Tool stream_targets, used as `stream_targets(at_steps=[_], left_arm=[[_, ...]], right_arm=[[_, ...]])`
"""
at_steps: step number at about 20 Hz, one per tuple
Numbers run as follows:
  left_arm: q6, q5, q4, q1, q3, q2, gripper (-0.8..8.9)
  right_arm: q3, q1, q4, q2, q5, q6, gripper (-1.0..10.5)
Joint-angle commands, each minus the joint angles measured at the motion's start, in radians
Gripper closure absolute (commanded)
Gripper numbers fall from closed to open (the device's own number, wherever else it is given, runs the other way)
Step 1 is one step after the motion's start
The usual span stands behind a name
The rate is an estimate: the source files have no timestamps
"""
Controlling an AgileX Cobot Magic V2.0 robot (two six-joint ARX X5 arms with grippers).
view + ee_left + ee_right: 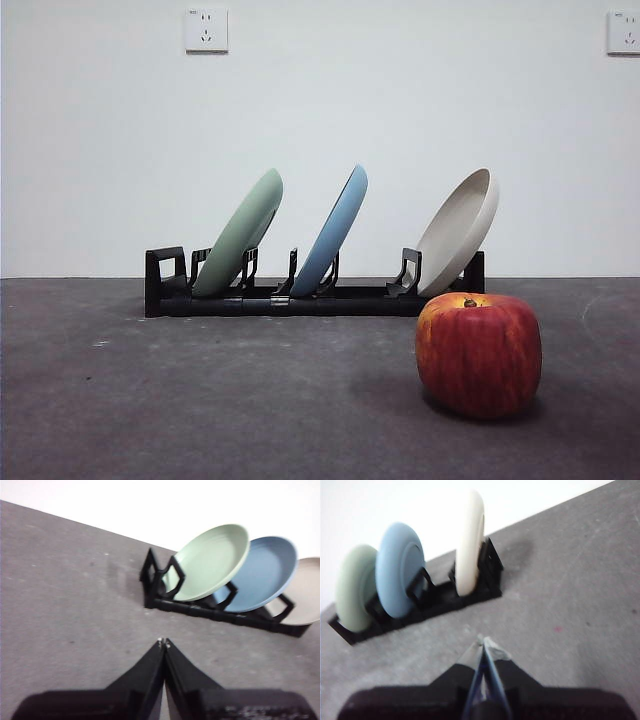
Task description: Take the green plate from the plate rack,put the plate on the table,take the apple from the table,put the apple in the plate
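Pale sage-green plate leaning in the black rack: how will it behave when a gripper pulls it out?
The matte pale sage-green round plate looks rigid, so probably no flex. Its thin raised rim offers a narrow grip and may slip. It leans tilted in the black slotted plastic rack, close beside the light blue plate, so a skewed pull might knock that one.

low front view, wrist views sharing plate rack (300, 298)

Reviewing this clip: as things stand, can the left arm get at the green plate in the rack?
Probably yes. The green plate leans in the plate rack's end slot, and only bare table lies between it and the left gripper, whose jaws are shut.
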State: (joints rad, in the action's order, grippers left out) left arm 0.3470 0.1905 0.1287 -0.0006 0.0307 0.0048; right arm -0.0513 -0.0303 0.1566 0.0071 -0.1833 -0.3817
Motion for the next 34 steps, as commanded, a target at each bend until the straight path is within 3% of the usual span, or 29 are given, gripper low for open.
stream_targets(at_steps=[1, 4, 11, 14, 19, 26, 34], left_arm=[[0.048, 0.032, 0.0, 0.002, 0.051, -0.002, 8.21], [0.05, 0.059, 0.036, 0.002, 0.114, 0.007, 8.21], [0.036, 0.183, 0.136, 0.002, 0.288, 0.114, 8.21], [-0.012, 0.269, 0.192, 0.002, 0.359, 0.185, 8.21], [-0.125, 0.408, 0.317, 0.002, 0.478, 0.316, 8.21], [-0.278, 0.584, 0.498, 0.001, 0.605, 0.474, 8.21], [-0.379, 0.593, 0.668, 0.0, 0.666, 0.536, 8.17]], right_arm=[[-0.059, -0.005, -0.017, 0.012, -0.002, -0.032, 9.6], [-0.121, -0.005, -0.017, 0.051, -0.028, -0.031, 9.6], [-0.322, -0.005, 0.074, 0.23, -0.201, -0.006, 9.6], [-0.423, -0.005, 0.167, 0.323, -0.297, 0.049, 9.6], [-0.623, -0.006, 0.401, 0.481, -0.421, 0.203, 9.6], [-0.869, -0.035, 0.757, 0.67, -0.445, 0.43, 9.6], [-0.93, -0.063, 0.997, 0.753, -0.442, 0.552, 9.6]])
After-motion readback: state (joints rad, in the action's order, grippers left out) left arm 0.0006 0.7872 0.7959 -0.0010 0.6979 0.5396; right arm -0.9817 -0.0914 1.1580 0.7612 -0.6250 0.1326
